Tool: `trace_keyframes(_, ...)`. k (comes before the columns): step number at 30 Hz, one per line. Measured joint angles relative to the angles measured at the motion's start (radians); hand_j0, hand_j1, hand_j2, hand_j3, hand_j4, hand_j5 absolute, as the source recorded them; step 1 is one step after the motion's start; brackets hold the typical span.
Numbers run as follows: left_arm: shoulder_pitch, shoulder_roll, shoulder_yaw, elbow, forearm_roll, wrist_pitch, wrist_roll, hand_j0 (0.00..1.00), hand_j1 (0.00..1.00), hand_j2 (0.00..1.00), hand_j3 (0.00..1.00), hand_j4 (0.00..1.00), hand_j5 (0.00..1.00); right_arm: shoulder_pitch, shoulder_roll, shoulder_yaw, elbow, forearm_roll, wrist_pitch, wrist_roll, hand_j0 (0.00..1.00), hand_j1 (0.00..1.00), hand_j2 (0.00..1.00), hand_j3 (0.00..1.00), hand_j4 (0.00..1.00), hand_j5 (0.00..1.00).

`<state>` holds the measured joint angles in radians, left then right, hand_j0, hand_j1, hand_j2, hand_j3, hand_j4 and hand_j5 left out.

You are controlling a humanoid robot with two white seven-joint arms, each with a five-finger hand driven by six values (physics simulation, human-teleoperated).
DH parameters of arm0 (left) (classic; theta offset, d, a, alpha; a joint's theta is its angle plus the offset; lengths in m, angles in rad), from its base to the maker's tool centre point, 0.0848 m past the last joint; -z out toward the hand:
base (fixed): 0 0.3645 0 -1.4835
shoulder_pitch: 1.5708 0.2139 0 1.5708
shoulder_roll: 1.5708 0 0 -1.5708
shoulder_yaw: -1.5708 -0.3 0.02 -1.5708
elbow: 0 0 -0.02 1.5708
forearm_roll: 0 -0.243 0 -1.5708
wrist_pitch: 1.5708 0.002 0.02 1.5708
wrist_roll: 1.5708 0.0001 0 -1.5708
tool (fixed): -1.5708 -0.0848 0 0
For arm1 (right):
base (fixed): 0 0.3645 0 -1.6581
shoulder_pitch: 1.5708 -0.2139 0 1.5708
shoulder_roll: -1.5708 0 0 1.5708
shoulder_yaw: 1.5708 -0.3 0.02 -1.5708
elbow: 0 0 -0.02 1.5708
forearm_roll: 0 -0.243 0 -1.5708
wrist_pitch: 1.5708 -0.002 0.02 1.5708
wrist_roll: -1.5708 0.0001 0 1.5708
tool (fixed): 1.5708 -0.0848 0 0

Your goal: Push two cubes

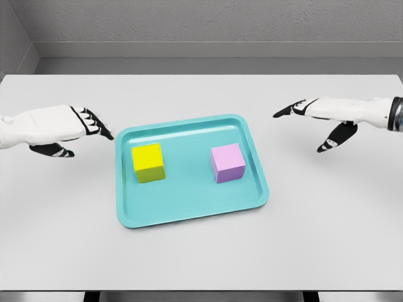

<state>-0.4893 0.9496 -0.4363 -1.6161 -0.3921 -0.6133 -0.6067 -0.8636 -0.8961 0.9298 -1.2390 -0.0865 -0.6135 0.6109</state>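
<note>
teal tray (189,214): a shallow rectangular tray with a raised rim and rounded corners, lying flat near the middle of the counter (201,258), turned slightly so its right end sits a little higher in the view than its left.
tray contents: two cubes, both resting on the tray floor, well apart from each other and clear of the rim.
yellow cube (148,162): in the left half of the tray, near the left rim but not touching it, standing square on one face.
pink cube (227,162): in the right half of the tray, near the right rim, also flat on one face, roughly level with the yellow cube across the tray.
left hand (69,129): white with black fingertips, coming in from the left edge, fingers stretched out and close together, thumb hanging below; the fingertips point at the tray's upper left corner and end just beside the rim, holding nothing.
right hand (321,116): white with black fingertips, coming in from the right edge, fingers extended toward the tray and thumb dropped below, holding nothing; it sits off the tray's upper right corner, farther from the rim than the left hand.
counter: pale grey, plain surface carrying the tray, with a grey wall behind it.
</note>
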Motion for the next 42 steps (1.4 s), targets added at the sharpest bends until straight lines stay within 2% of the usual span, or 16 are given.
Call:
trace_keyframes(4,-0.006,-0.009,-0.001,-0.037,-0.091,0.0,-0.003,0.55,0.55,0.55,0.55,0.55,0.55,-0.003,0.0,0.006,0.015,-0.002,0.0,0.0,1.0,1.0,1.0,1.0,1.0,1.0)
trace_keyframes(9,-0.017,-0.035,-0.017,-0.08,-0.124,0.0,-0.004,0.55,0.55,0.55,0.55,0.55,0.55,-0.008,0.006,0.021,0.065,0.007,0.0,0.0,1.0,1.0,1.0,1.0,1.0,1.0)
trace_keyframes(11,-0.015,-0.047,-0.032,-0.085,-0.131,0.0,-0.004,0.57,0.57,0.57,0.57,0.57,0.57,-0.038,0.027,0.022,0.1,0.069,0.001,0.0,0.96,0.96,0.96,0.96,0.96,0.96)
trace_keyframes(12,-0.014,-0.051,-0.036,-0.085,-0.133,0.0,-0.004,0.59,0.59,0.59,0.59,0.59,0.59,-0.043,0.037,0.023,0.108,0.101,0.0,0.0,0.81,0.81,0.81,0.81,0.81,0.81)
trace_keyframes(14,-0.012,-0.055,-0.042,-0.084,-0.137,0.0,-0.004,0.65,0.65,0.65,0.65,0.65,0.65,-0.043,0.049,0.024,0.106,0.14,0.0,0.0,0.4,0.4,0.4,0.4,0.4,0.4)
trace_keyframes(15,-0.012,-0.056,-0.042,-0.082,-0.138,0.0,-0.004,0.67,0.67,0.67,0.67,0.67,0.67,-0.043,0.052,0.025,0.093,0.152,0.0,0.0,0.23,0.23,0.23,0.23,0.23,0.23)
trace_keyframes(16,-0.012,-0.057,-0.042,-0.08,-0.139,0.0,-0.005,0.68,0.68,0.68,0.68,0.68,0.68,-0.049,0.055,0.025,0.081,0.159,0.0,0.0,0.16,0.16,0.16,0.16,0.16,0.16)
trace_keyframes(19,-0.008,-0.058,-0.041,-0.077,-0.148,0.0,-0.005,0.72,0.72,0.72,0.72,0.72,0.72,-0.058,0.06,0.028,0.061,0.174,0.0,0.0,0.14,0.14,0.14,0.14,0.14,0.14)
trace_keyframes(23,-0.005,-0.06,-0.039,-0.056,-0.153,0.0,-0.005,0.73,0.73,0.73,0.73,0.73,0.73,-0.078,0.078,0.039,0.03,0.185,0.0,0.0,0.12,0.12,0.12,0.12,0.12,0.12)
trace_keyframes(28,0.002,-0.057,-0.038,-0.029,-0.153,0.0,-0.005,0.73,0.73,0.73,0.73,0.73,0.73,-0.118,0.135,0.106,-0.016,0.254,0.001,0.0,0.12,0.12,0.12,0.12,0.12,0.12)
trace_keyframes(33,0.017,-0.082,-0.045,-0.025,-0.153,0.0,-0.005,0.73,0.73,0.73,0.73,0.73,0.73,-0.126,0.179,0.161,-0.026,0.312,0.0,0.0,0.12,0.12,0.12,0.12,0.12,0.12)
trace_keyframes(42,0.026,-0.095,-0.047,-0.007,-0.154,0.0,-0.005,0.73,0.73,0.73,0.73,0.73,0.73,-0.161,0.2,0.24,-0.029,0.328,0.0,0.0,0.12,0.12,0.12,0.12,0.12,0.12)
